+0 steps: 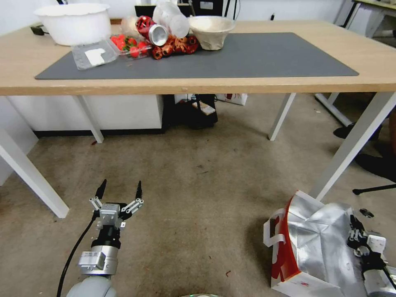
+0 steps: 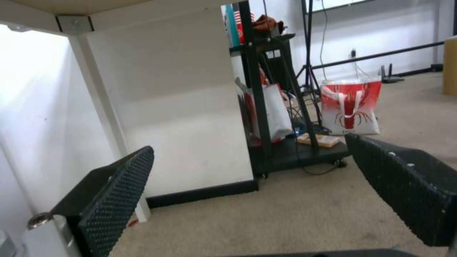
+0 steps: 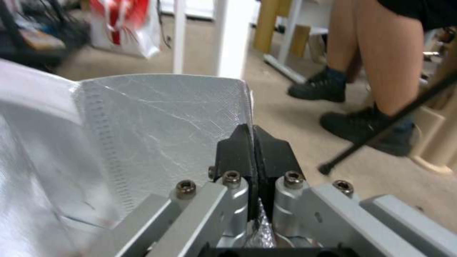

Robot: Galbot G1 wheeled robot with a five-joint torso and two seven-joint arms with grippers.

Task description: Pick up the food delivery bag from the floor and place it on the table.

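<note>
- Carpet of dull brown-grey colour with darker stains covers the floor (image 1: 198, 194), and the large white paper food delivery bag (image 1: 313, 247) with red side panels and silver foil lining stands on it, at the robot's right side, near one white leg of the desk.
- The bag's top is open and the crumpled foil shows; a white strap handle (image 1: 275, 233) hangs on the side toward the middle of the floor.
- The right hand (image 1: 358, 240) is at the far right edge of the bag's mouth. In the right wrist view its black fingers (image 3: 238, 153) are pressed together, clenched on the foil-lined rim of the bag (image 3: 157, 121).
- The left hand (image 1: 119, 192) hovers low over bare carpet at the robot's left, well apart from the bag. Its two black fingers (image 2: 119, 192) are spread wide and grasp nothing.
- The wide light-wood desk (image 1: 255, 84) with white legs stands in front, carrying a large dark grey mat (image 1: 255, 55).
- On the far left part of the mat and desk lie a white plastic bowl (image 1: 74, 22), a clear box of strawberries (image 1: 130, 45), a pale paper-pulp bowl (image 1: 211, 31) and some shiny red wrapping (image 1: 173, 46).
</note>
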